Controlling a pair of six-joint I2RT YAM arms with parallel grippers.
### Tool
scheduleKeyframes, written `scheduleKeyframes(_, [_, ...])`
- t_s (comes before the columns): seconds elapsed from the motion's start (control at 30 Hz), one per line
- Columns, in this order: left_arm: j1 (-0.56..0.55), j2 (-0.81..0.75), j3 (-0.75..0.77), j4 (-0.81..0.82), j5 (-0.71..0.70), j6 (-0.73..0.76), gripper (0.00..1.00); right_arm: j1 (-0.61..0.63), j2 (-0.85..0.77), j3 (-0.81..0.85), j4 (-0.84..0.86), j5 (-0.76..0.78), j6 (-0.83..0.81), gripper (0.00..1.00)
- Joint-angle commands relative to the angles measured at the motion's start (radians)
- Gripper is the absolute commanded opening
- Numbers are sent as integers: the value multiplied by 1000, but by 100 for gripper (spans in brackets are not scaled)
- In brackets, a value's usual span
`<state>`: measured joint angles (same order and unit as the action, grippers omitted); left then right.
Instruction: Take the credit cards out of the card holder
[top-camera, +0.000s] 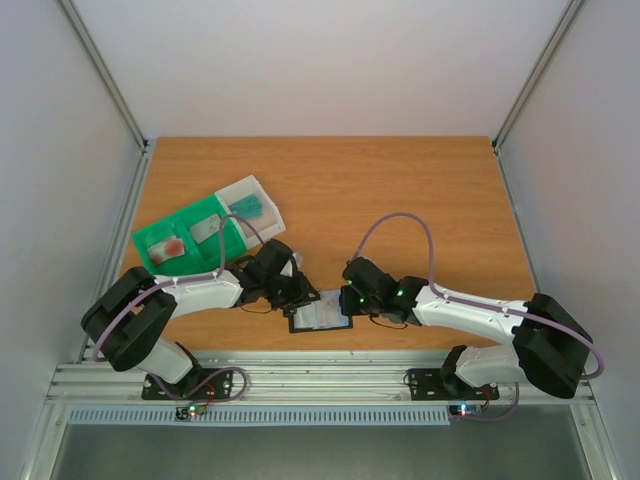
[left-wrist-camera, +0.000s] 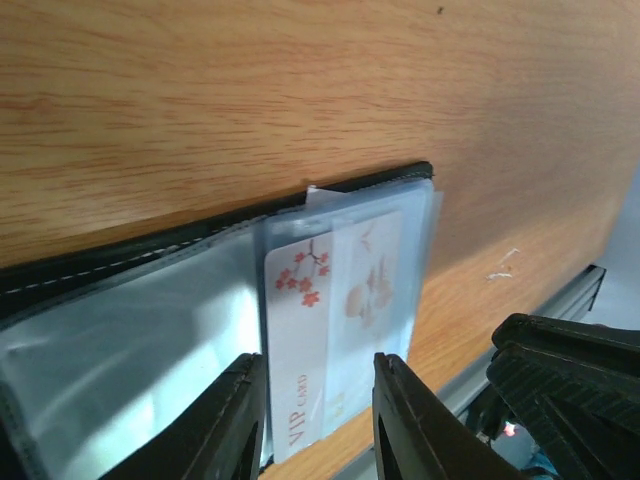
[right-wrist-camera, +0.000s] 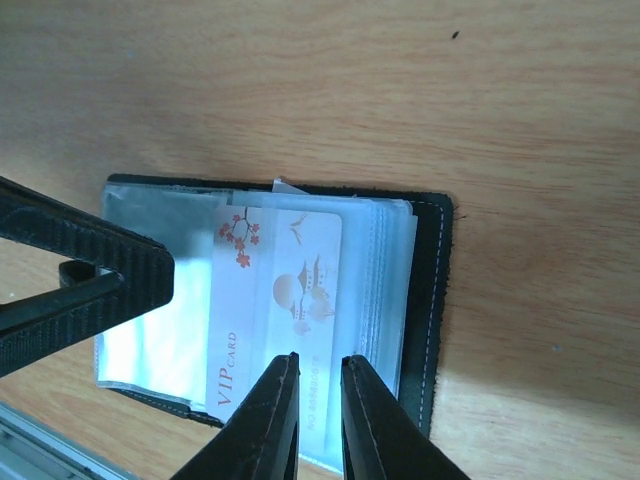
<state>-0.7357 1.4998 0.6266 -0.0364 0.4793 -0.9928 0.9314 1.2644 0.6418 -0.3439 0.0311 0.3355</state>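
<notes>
Left end effector astride card, tray at back left

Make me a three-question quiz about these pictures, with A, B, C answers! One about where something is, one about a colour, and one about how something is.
1. Where is the green and white tray?
A) on the left side of the table
B) on the right side
C) hanging off the front edge

2. What colour are the flowers on the VIP card?
A) blue
B) red
C) yellow

3. How is the card holder?
A) folded shut
B) lying open
C) standing in the tray

Answers:
1 A, the top view shows the tray on the left.
2 B, the small flowers are red on a white card.
3 B, the card holder lies open with its clear sleeves showing.
</notes>
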Motion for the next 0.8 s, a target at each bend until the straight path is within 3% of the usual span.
scheduleKeyframes(0.0, [-6,-3,17,-29,-50,33,30,2,46,1,61,-20,-9,14])
scheduleKeyframes(0.77, [-6,76,-36,134,-28,-32,28,1,176,-21,82,-49,2,9])
